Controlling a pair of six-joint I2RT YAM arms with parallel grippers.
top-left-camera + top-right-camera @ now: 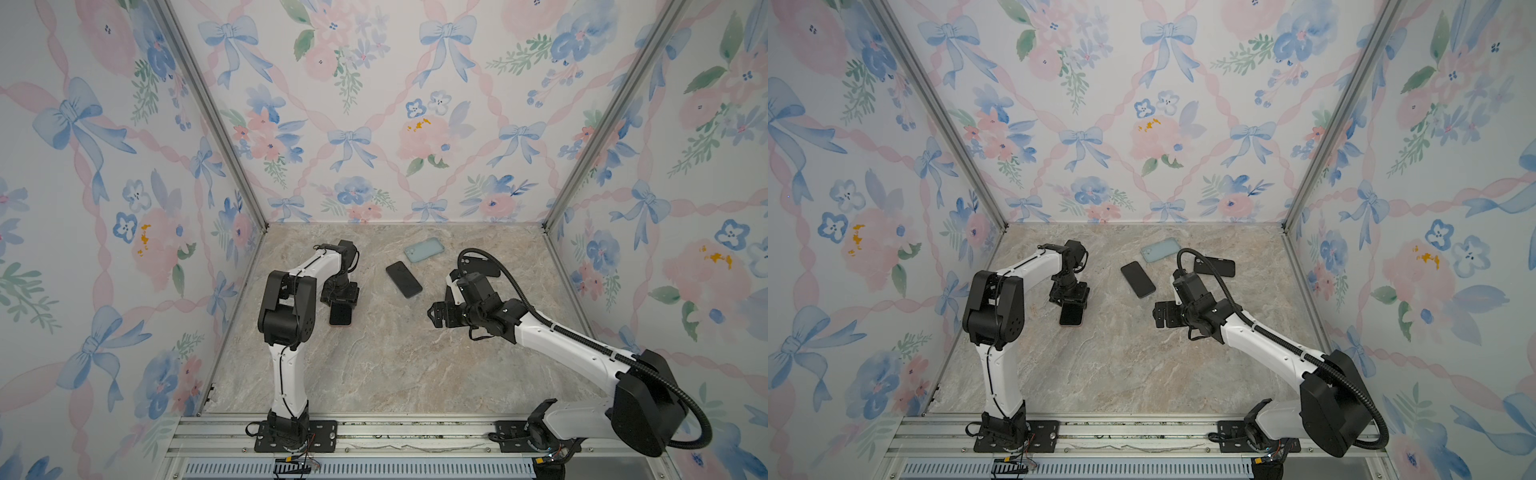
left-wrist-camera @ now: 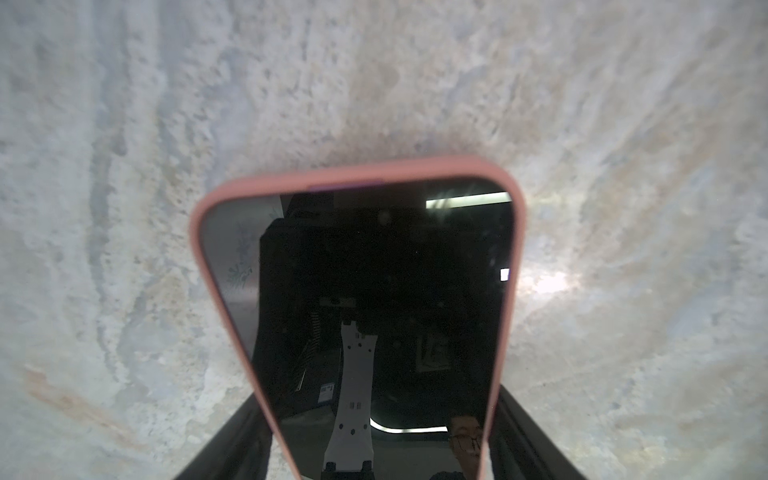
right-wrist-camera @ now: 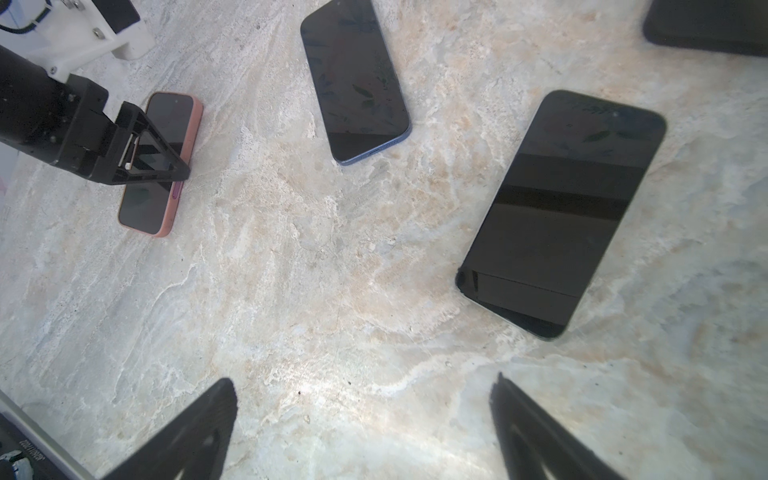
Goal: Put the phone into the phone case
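A dark phone [image 2: 374, 270] sits inside a pink phone case [image 2: 353, 170] and lies flat, screen up, on the marble table at the left in both top views [image 1: 340, 316]. My left gripper [image 1: 340, 305] points down over it, its fingers pressed against the case's two long sides. In the right wrist view one left finger [image 3: 166, 162] rests against the pink case [image 3: 189, 124]. My right gripper [image 3: 362, 380] hovers open over bare table, right of centre [image 1: 434, 316], holding nothing.
An empty pale teal case [image 1: 424, 249] lies near the back wall. A bare black phone [image 1: 404, 279] lies in front of it. A larger dark phone [image 3: 561, 212] lies beside my right gripper, hidden under that arm in both top views. A black flat thing [image 1: 484, 266] is behind the right arm.
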